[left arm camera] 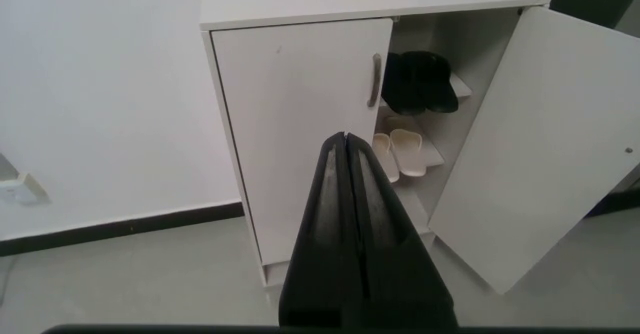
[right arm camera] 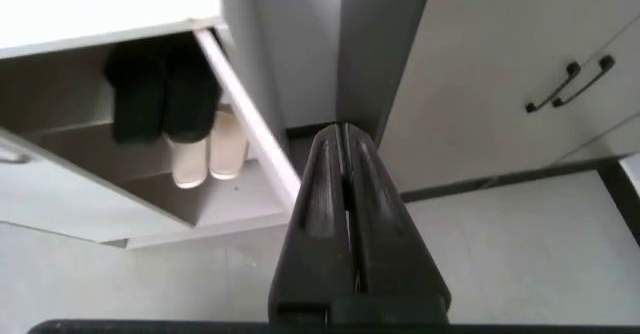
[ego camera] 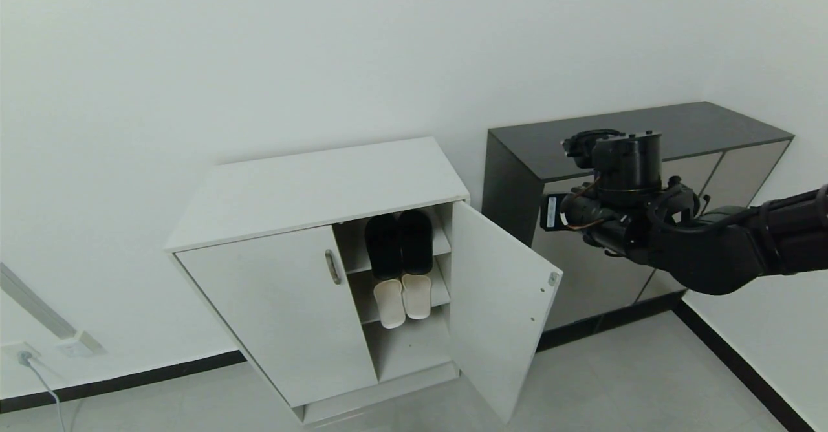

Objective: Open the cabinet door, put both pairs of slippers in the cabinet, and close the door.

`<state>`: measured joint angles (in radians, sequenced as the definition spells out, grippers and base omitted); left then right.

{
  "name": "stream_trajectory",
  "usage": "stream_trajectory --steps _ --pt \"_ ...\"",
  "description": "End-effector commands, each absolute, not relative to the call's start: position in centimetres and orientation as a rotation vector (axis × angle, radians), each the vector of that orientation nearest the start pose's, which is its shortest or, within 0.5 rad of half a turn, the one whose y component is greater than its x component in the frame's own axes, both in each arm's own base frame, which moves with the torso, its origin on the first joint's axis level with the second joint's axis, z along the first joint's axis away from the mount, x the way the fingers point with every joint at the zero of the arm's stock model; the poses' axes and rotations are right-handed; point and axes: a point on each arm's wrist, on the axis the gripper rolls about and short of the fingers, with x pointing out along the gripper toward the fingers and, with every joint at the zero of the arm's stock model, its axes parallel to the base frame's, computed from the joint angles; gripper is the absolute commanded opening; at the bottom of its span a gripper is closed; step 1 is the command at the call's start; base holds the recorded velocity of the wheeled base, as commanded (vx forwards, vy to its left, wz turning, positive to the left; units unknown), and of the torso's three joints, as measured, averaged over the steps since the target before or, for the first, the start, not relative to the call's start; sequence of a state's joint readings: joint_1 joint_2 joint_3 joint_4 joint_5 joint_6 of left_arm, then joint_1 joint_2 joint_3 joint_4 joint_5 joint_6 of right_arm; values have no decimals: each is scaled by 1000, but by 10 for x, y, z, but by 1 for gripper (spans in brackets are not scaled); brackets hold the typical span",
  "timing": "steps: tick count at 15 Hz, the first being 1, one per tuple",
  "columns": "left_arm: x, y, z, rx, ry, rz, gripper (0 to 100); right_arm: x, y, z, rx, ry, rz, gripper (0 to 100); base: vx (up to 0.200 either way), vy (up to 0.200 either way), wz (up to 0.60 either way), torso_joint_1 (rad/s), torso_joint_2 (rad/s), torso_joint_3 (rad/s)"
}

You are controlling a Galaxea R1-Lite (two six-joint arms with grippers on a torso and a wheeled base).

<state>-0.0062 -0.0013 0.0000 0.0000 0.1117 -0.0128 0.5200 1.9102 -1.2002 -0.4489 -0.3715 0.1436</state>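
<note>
The white cabinet (ego camera: 310, 186) stands against the wall with its right door (ego camera: 498, 302) swung open and its left door (ego camera: 278, 315) closed. A black pair of slippers (ego camera: 399, 243) lies on the upper shelf and a white pair of slippers (ego camera: 403, 297) on the shelf below. My right arm (ego camera: 621, 205) hangs to the right of the open door, in front of the dark sideboard. The right gripper (right arm camera: 345, 139) is shut and holds nothing, with the door's edge (right arm camera: 250, 119) beside it. The left gripper (left arm camera: 345, 144) is also shut and empty, facing the closed door (left arm camera: 300, 124) from a distance.
A dark sideboard (ego camera: 647, 134) with grey doors stands right of the cabinet, close behind the open door. A wall socket with a cable (ego camera: 26, 357) sits low at the far left. Bare tiled floor (ego camera: 614, 380) lies in front of both cabinets.
</note>
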Motion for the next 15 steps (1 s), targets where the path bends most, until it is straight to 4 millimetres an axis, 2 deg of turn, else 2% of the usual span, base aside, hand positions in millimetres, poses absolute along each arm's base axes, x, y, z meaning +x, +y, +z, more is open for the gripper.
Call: stream_trajectory --steps 1,8,12,15 --pt "-23 3 75 -14 -1 106 0 344 183 183 21 282 118 0 0 0 0 0 0 0" --pt "-23 3 75 -17 -1 109 0 364 188 137 48 379 123 0 0 0 0 0 0 0" --pt "-23 3 75 -17 -1 109 0 376 189 117 55 369 113 0 0 0 0 0 0 0" --pt "-23 3 75 -17 -1 109 0 381 187 109 54 366 105 0 0 0 0 0 0 0"
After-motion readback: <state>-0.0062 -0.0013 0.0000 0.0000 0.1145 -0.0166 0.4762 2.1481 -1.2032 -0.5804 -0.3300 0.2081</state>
